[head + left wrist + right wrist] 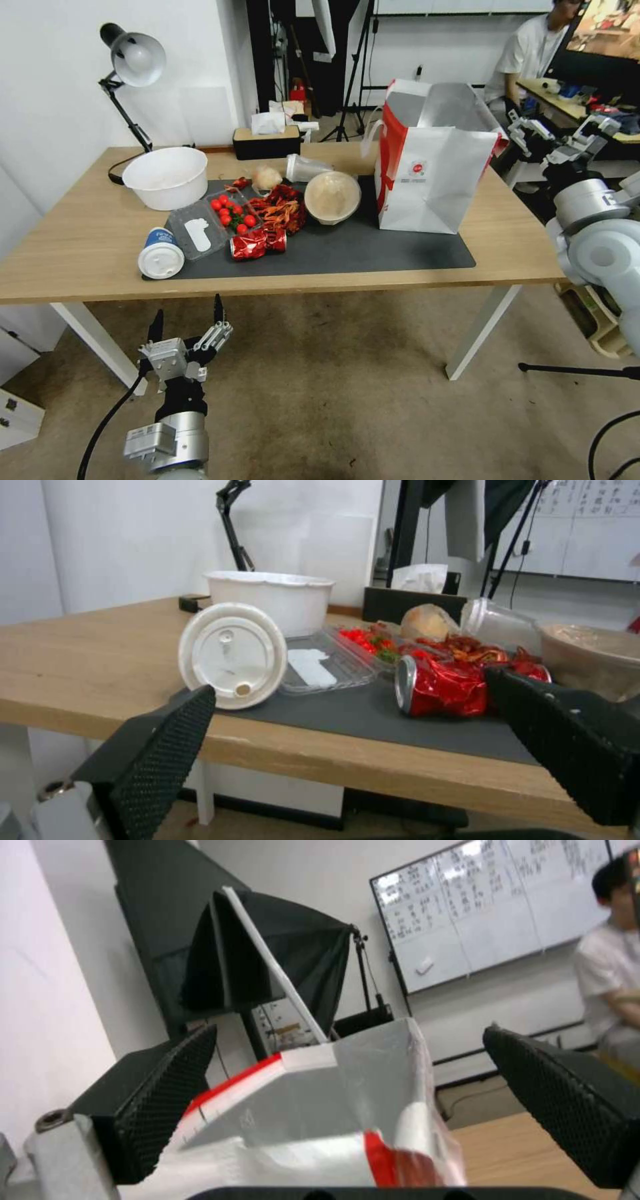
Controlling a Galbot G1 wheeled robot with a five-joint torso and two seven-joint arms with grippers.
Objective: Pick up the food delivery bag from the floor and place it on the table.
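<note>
— Starting on the robot's left: where is that arm?

— The left gripper (189, 320) hangs low over the floor (347, 373), just before the near edge of the table (73, 247). Its two black fingers (167, 745) are spread wide apart with nothing between them. Its wrist camera looks across the tabletop at a tipped paper cup (232, 655) lying on its side, lid facing the camera.

— And moving rightward along the table?

— A white bowl (167, 177) sits beyond the cup, then a clear tray of tomatoes (230, 212), a crushed red can (257, 243) and a lidded round container (332, 197), most of them on the dark grey mat (373, 250).

— The bag?

— The food delivery bag (433, 173) stands upright on the right end of the mat, mouth open, foil lining showing, one corner dented.

— The right arm?

— The right gripper (553, 137) is raised beside the bag's upper right edge. Its fingers (167, 1100) are wide open, holding nothing; the bag's rim (320, 1090) shows between them, just ahead.
</note>
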